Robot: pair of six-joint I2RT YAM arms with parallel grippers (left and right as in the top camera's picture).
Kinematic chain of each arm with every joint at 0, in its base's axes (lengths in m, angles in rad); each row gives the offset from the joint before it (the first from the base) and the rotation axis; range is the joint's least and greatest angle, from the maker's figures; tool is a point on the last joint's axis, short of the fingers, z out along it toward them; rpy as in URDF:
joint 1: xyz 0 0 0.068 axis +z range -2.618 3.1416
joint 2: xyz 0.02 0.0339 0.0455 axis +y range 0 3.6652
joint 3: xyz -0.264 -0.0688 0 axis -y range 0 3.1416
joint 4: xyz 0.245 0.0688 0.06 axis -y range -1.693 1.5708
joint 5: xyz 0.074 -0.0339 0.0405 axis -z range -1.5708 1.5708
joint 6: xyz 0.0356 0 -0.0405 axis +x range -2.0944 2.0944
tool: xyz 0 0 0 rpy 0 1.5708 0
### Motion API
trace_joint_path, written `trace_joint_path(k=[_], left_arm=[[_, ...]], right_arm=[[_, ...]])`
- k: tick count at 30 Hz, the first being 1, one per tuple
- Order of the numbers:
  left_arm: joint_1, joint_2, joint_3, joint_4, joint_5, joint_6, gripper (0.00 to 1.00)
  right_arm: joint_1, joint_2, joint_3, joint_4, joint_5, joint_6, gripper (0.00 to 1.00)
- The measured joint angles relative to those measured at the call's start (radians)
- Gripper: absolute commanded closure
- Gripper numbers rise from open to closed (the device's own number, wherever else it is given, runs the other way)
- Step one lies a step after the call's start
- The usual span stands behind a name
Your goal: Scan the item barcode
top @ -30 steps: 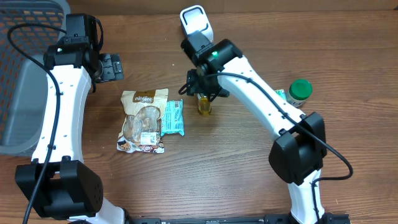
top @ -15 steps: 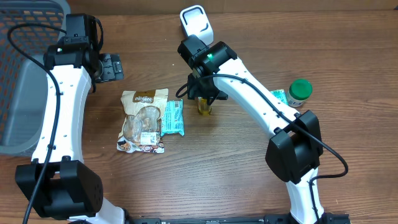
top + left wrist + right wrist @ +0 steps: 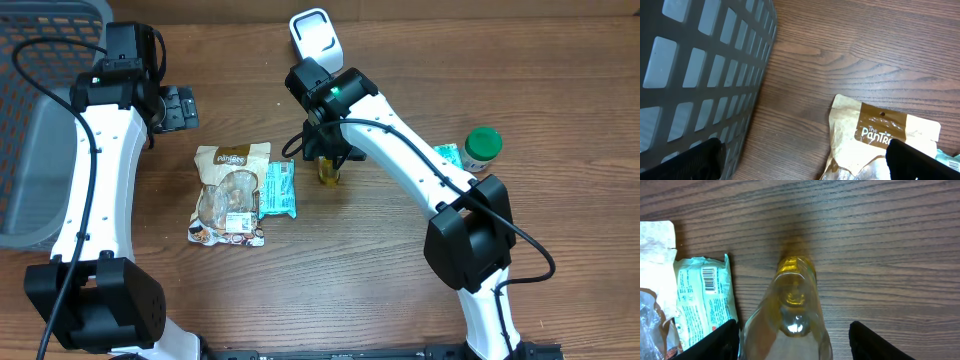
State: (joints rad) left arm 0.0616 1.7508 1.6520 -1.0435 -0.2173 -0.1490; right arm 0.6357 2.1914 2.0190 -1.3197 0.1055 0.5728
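A small clear bottle of yellow liquid point(image 3: 330, 172) stands on the wooden table, its top reaching between my right gripper's jaws. My right gripper point(image 3: 328, 150) point(image 3: 800, 342) straddles it, open; the left finger sits close against the bottle and a gap shows on the right side. A white scanner point(image 3: 315, 35) stands at the back of the table, just behind the right arm. My left gripper point(image 3: 178, 107) point(image 3: 812, 165) hovers wide open and empty at the back left, over the top edge of a snack bag.
A brown and white snack bag point(image 3: 230, 195) point(image 3: 880, 135) and a teal packet point(image 3: 278, 190) point(image 3: 702, 300) lie left of the bottle. A green-lidded jar point(image 3: 483, 147) stands at the right. A grey basket point(image 3: 40, 120) point(image 3: 695, 65) fills the far left.
My right arm has lowered slightly over the bottle, and its jaws have narrowed a little around it. The left arm has not moved.
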Motion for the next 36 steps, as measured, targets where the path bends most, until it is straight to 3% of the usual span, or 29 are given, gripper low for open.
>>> trace_joint_path(k=[12, 24, 26, 36], left_arm=[[0.000, 0.000, 0.000, 0.000, 0.000, 0.000, 0.00], [0.000, 0.000, 0.000, 0.000, 0.000, 0.000, 0.01], [0.000, 0.000, 0.000, 0.000, 0.000, 0.000, 0.00], [0.000, 0.000, 0.000, 0.000, 0.000, 0.000, 0.00]], right_arm=[[0.000, 0.023, 0.000, 0.006, 0.006, -0.001, 0.51], [0.000, 0.024, 0.000, 0.008, 0.006, 0.000, 0.54], [0.000, 0.024, 0.000, 0.006, 0.006, 0.000, 0.64], [-0.006, 0.024, 0.000, 0.001, -0.002, 0.000, 0.76]])
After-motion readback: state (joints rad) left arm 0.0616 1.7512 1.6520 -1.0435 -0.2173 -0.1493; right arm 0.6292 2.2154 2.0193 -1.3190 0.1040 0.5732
